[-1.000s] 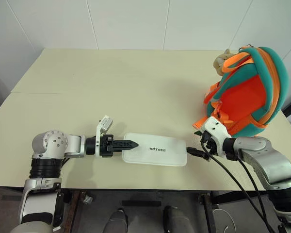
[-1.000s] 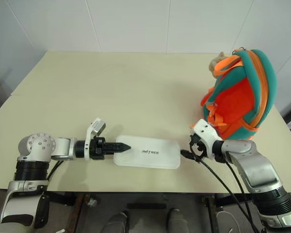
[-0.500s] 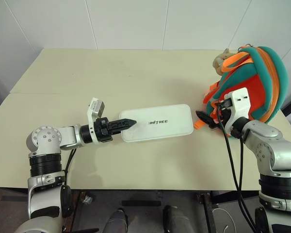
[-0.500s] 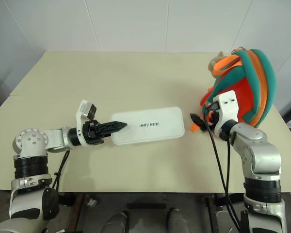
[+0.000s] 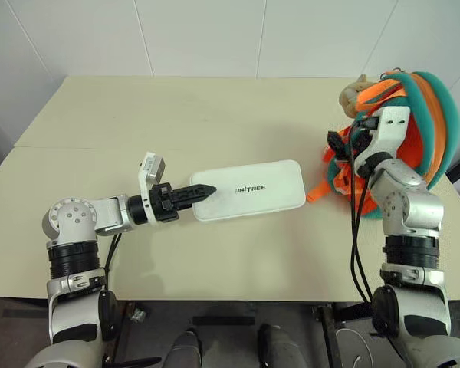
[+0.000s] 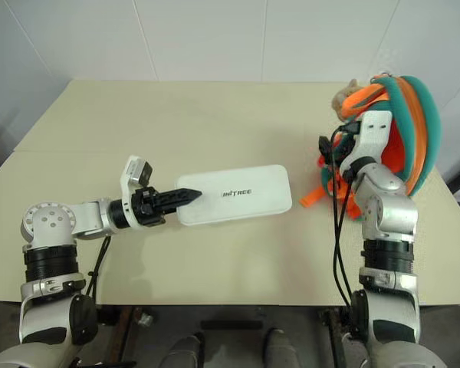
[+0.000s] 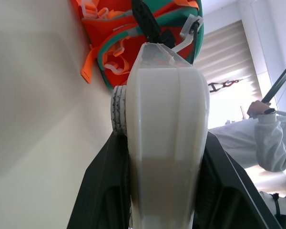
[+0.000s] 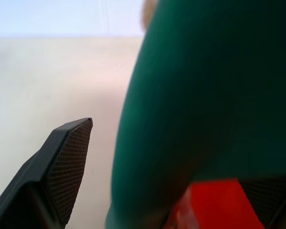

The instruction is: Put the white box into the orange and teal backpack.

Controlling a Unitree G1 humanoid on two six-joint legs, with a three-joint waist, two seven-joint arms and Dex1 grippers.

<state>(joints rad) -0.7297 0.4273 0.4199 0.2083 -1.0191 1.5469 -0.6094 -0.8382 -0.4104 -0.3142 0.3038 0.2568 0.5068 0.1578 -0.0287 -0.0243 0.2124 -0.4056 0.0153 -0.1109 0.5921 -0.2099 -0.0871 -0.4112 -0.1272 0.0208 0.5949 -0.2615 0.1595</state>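
White box [image 5: 249, 189] – orange-teal backpack [image 5: 422, 115]

2 head views overlook table [image 5: 238, 115]; wrist views sit close.

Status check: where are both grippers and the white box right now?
Left gripper shut on white box, held above the table. Right gripper open at the orange and teal backpack. Box not in yet; path between looks clear.

One legible text: dark lettering "UNITREE" on the top face of the white box [image 5: 249, 189], printed small, near the middle of the lid. First letter reads partly broken, more like "INITREE" in both head views. No other readable labels, numbers or signs on anything else in view.
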